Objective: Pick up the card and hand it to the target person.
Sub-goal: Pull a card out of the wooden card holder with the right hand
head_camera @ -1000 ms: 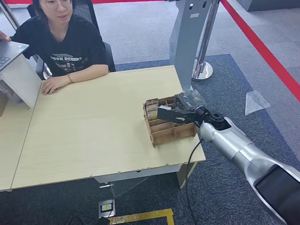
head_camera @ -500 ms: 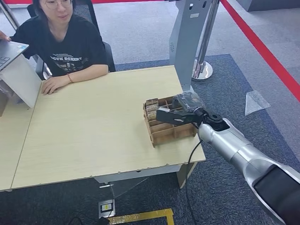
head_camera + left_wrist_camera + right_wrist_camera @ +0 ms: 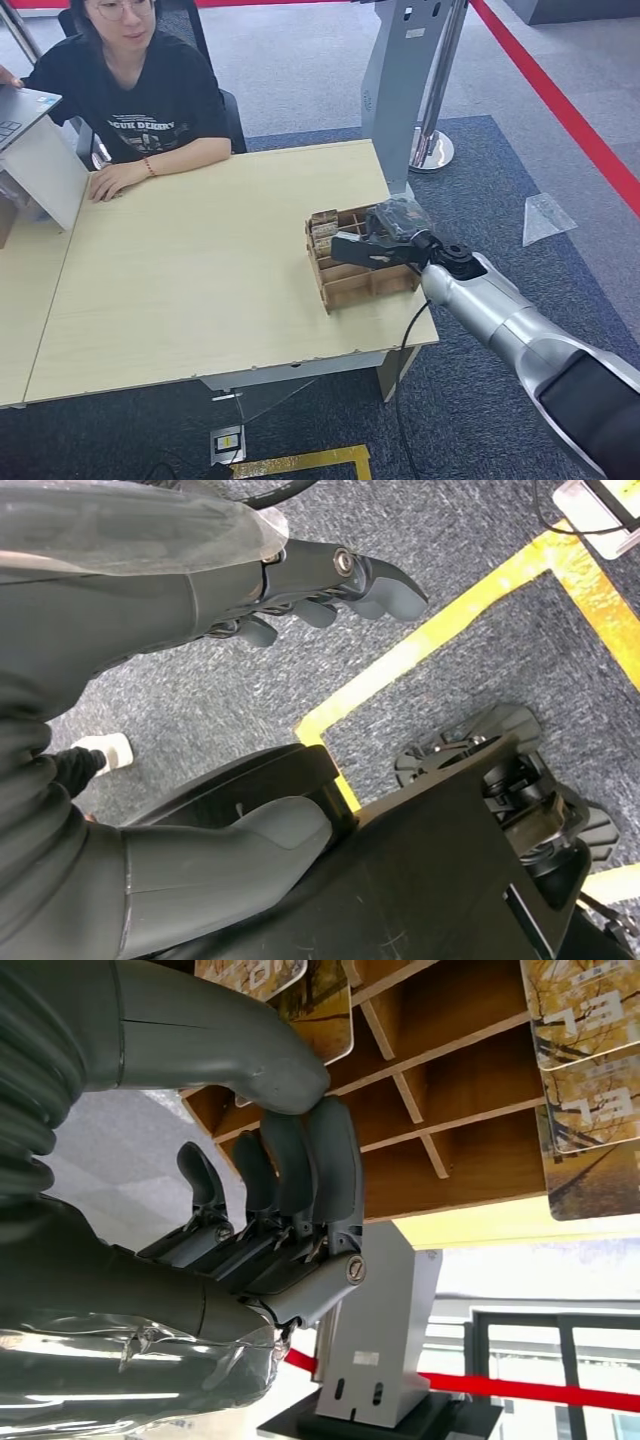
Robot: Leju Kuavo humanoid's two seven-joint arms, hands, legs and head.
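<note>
The scene is seen from high on the robot's body in the head view, facing forward and down over the table (image 3: 189, 270) toward the seated person (image 3: 132, 90). The left wrist view is taken close behind the left hand (image 3: 332, 585), facing down at the carpet (image 3: 226, 680). The right wrist view is taken very near the right hand (image 3: 287, 1190), turned upside down, facing the wooden tray (image 3: 453, 1110). That tray (image 3: 362, 285) and the right hand (image 3: 377, 245) are shared with the head view.
</note>
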